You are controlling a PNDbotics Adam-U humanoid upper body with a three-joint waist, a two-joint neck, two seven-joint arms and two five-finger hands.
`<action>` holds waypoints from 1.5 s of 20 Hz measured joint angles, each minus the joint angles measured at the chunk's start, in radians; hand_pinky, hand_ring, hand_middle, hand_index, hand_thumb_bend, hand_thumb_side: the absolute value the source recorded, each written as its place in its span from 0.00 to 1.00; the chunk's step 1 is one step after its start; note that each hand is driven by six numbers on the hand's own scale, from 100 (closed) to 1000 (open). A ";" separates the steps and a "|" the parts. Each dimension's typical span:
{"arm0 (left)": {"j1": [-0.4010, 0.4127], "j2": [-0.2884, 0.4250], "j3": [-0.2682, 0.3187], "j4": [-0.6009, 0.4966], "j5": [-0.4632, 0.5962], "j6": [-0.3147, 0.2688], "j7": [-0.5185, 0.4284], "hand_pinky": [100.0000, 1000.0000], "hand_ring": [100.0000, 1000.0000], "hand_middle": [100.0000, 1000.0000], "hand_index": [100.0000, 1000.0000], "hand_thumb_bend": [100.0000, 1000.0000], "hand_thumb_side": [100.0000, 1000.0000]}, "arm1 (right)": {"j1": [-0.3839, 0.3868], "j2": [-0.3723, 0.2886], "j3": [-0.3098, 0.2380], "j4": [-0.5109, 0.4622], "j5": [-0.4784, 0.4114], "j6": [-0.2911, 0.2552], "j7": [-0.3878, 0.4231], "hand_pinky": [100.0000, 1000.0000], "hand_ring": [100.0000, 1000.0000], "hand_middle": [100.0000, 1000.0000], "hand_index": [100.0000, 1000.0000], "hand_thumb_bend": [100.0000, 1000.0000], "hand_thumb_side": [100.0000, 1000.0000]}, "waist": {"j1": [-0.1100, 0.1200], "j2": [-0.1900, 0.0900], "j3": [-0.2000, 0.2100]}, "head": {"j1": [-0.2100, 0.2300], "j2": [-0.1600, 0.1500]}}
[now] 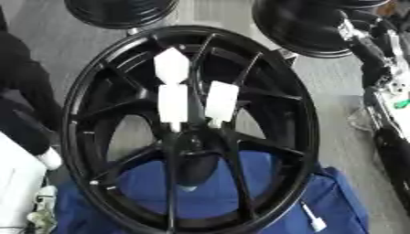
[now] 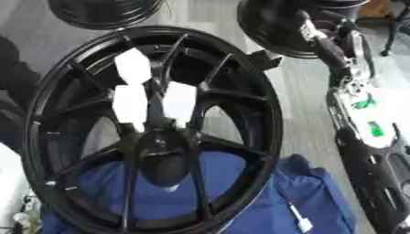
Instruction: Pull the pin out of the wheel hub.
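Note:
A large black spoked wheel hub [image 1: 189, 132] lies on a blue cloth [image 1: 344, 201] and fills the middle of both views. Three white block-shaped pieces sit on its spokes above the centre: one higher up [image 1: 171, 65], one below it [image 1: 173, 103] and one to the right [image 1: 221, 101]. I cannot tell which of them is the pin. My right arm runs up the right edge, black and silver with green marks. Its hand [image 2: 322, 37] is beside the rim's upper right, apart from the white pieces; its fingers are not clear. No left hand shows.
Two more black round wheels lie beyond the hub, at the top left [image 1: 120, 11] and top right [image 1: 300, 27]. A small white piece on a cord [image 1: 316, 223] rests on the cloth. A white object [image 1: 16, 187] and dark shapes fill the left edge.

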 measured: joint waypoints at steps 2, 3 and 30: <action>-0.027 0.051 -0.022 -0.022 -0.028 0.031 -0.028 0.70 0.75 0.73 0.69 0.17 0.65 | 0.000 0.000 0.001 0.001 0.000 0.001 0.001 0.79 0.64 0.64 0.74 0.50 0.25 | 0.005 -0.002 0.001 | -0.001 0.000; -0.041 0.076 -0.038 -0.034 -0.039 0.047 -0.043 0.70 0.75 0.73 0.69 0.18 0.64 | 0.001 -0.001 0.003 0.001 0.000 0.001 0.001 0.79 0.64 0.64 0.74 0.50 0.25 | 0.007 -0.003 0.003 | -0.001 0.001; -0.631 0.370 -0.644 -0.148 0.105 0.438 -0.458 0.71 0.72 0.76 0.77 0.20 0.73 | 0.010 -0.022 0.030 0.019 0.002 0.014 0.022 0.79 0.64 0.64 0.74 0.50 0.25 | 0.019 -0.016 0.010 | -0.026 0.027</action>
